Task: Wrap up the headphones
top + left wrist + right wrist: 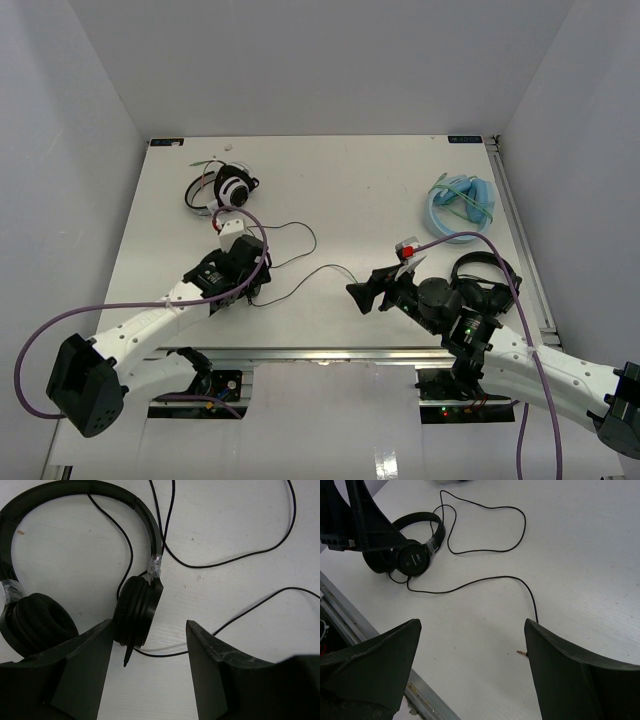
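Your left gripper [148,630] has its jaws apart and nothing clamped. One earcup [134,609] of the black headphones [75,487] stands on edge between the fingers, close against the left-hand finger [85,670] in the wrist view. Whether they touch, you cannot tell. The other earcup [37,622] lies outside that finger, at the left edge of the view. The thin headband arches away from you, with clear tape [156,565] wrapped where it meets the near earcup. A short black stub [128,656] points down from that earcup.

The thin black cable [510,576] leaves the headphones, loops loosely over the white table [350,180] and trails towards your right arm.

Your right gripper [471,625] is spread wide and holds nothing. The cable's jack plug [521,653] lies on the table between its fingers, just beside the right-hand one.

Farther out, a white-and-black pair of headphones [232,188] sits at the far left. A pale blue bundle [462,200] lies at the far right, and another black pair [485,275] lies beside the right arm.
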You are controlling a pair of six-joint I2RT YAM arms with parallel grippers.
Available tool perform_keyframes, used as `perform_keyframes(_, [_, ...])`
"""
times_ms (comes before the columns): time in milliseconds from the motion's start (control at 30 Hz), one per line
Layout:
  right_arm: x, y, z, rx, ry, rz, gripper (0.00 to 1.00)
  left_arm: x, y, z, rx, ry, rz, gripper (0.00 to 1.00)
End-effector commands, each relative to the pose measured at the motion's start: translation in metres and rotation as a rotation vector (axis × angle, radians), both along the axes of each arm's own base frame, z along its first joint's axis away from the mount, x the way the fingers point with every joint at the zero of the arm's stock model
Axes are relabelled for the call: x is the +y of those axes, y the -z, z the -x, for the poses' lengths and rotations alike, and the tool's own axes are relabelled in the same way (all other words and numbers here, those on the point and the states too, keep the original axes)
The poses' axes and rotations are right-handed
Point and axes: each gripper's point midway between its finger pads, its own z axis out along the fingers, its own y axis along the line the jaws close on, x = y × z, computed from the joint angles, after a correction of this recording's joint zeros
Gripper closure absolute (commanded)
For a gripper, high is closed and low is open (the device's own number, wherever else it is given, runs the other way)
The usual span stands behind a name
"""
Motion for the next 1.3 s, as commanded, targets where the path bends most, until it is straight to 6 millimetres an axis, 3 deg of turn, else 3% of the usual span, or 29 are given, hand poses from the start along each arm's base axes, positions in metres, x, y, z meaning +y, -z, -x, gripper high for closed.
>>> perform_keyframes(0, [0.002,-0.012,0.000,-0.029,-0.010,-0.027,0.10,-0.004,0.013,0.003,0.047,-0.001,0.011,0.31])
perform_keyframes(433, [0.001,-0.013,0.000,-0.033,-0.008,-0.031,0.10,-0.001,0.036,0.004,0.118,-0.011,-0.054,0.27])
perform_keyframes(833, [0.003,-0.012,0.001,-0.030,-0.016,-0.023,0.10,-0.013,0.010,-0.002,0.075,0.030,0.001,0.26])
perform_keyframes(1067, [0.010,0.002,-0.005,-0.004,-0.017,0.052,0.08,-0.009,-0.025,-0.007,0.018,0.008,0.016,0.26])
perform_keyframes(1267, [0.012,0.001,-0.003,-0.004,-0.039,0.060,0.08,-0.006,-0.007,0.001,0.103,-0.002,-0.024,0.21])
